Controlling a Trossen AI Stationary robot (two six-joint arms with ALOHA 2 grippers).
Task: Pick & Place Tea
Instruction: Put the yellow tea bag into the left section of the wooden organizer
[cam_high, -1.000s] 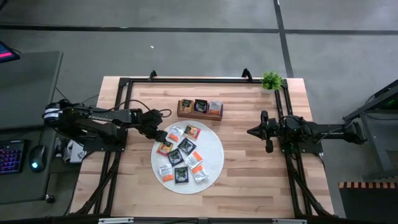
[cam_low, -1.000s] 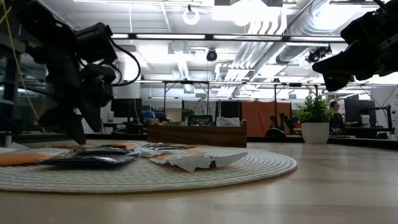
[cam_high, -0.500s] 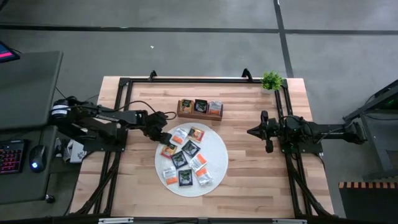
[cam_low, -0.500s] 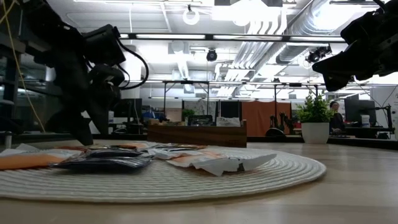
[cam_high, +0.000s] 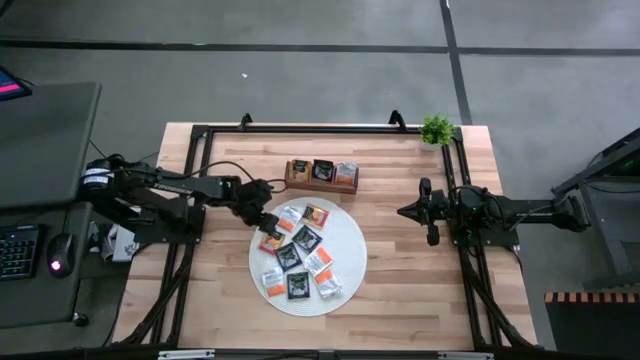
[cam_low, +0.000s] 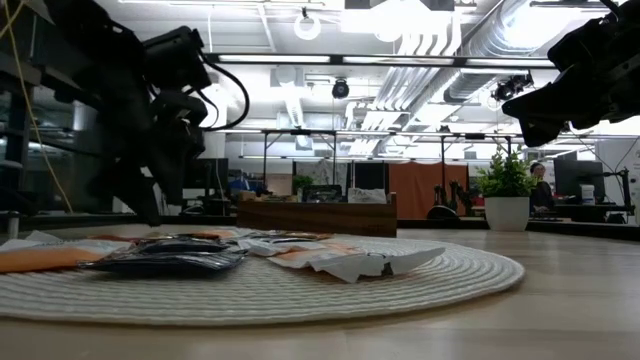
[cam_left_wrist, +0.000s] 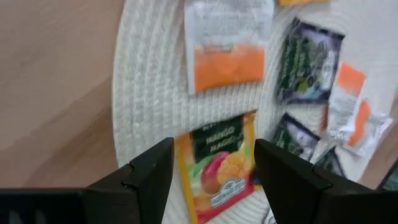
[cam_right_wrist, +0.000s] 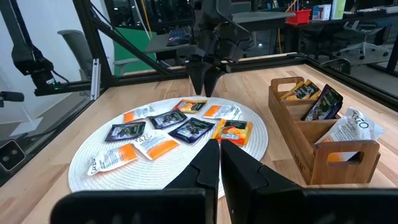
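Nine or so tea sachets (cam_high: 301, 252) lie scattered on the white mat (cam_high: 350, 262), three more in the wooden tray (cam_high: 321, 185). Left tool (cam_high: 264, 226), fingers apart, hovers over a mango sachet (cam_left_wrist: 221, 165) at the mat's edge. Right tool (cam_high: 406, 212) waits closed above the tabletop (cam_high: 400, 290).

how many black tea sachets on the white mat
3 flat black square sachets on the round white woven mat: one mid-mat, one beside it toward the left arm, one at the edge farthest from the brown wooden tray. None seems hidden.
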